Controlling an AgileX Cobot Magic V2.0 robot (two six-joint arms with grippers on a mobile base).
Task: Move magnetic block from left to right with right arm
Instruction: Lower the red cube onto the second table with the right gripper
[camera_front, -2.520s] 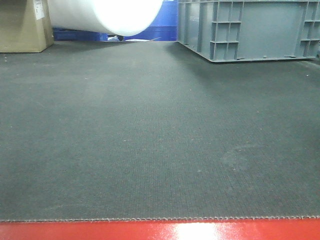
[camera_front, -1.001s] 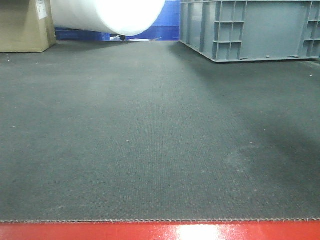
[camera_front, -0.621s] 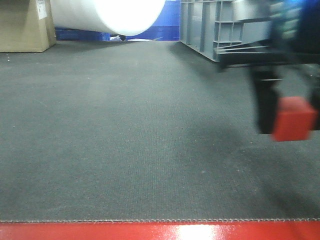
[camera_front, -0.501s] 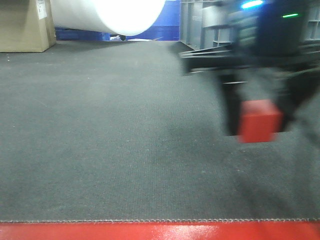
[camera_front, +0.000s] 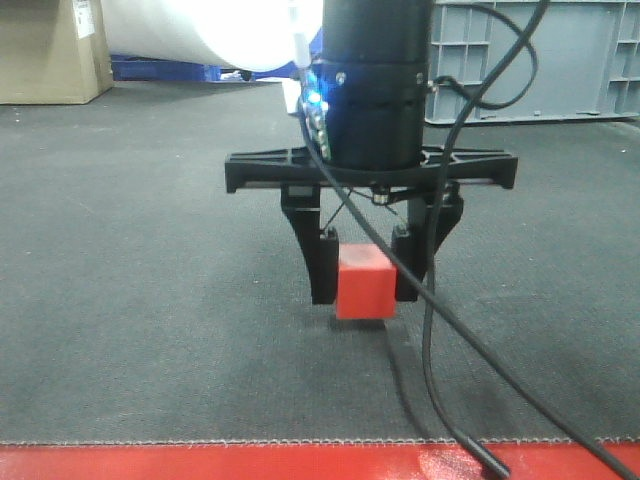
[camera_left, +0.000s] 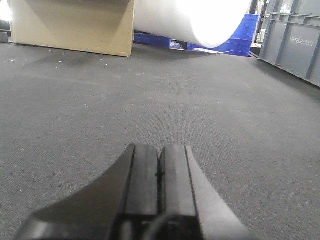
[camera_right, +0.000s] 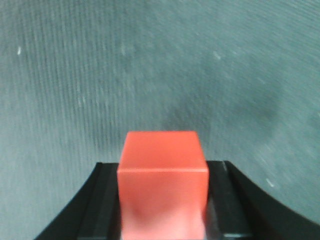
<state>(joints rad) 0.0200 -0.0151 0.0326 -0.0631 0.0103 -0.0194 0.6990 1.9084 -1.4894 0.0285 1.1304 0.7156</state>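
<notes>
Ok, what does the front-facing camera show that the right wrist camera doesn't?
Only the front view shows the whole right tool from outside, its cables, the white roll, the cardboard box, the grey crate and the red table edge. Only the wrist view looks straight down onto the mat below. Both show the magnetic block clamped between the fingers.

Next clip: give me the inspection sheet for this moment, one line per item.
Surface: dark ribbed mat, red edge at front.
Job's things: red block held clear above the mat, near centre of the front view.
Clutter: nothing seen on the mat.
Claws: right claw shut on the block; left claw shut, empty, well above the mat.
Cables: black cable hangs from the right arm to the front edge.
Surroundings: cardboard box, white roll, grey crate, blue bin.
</notes>
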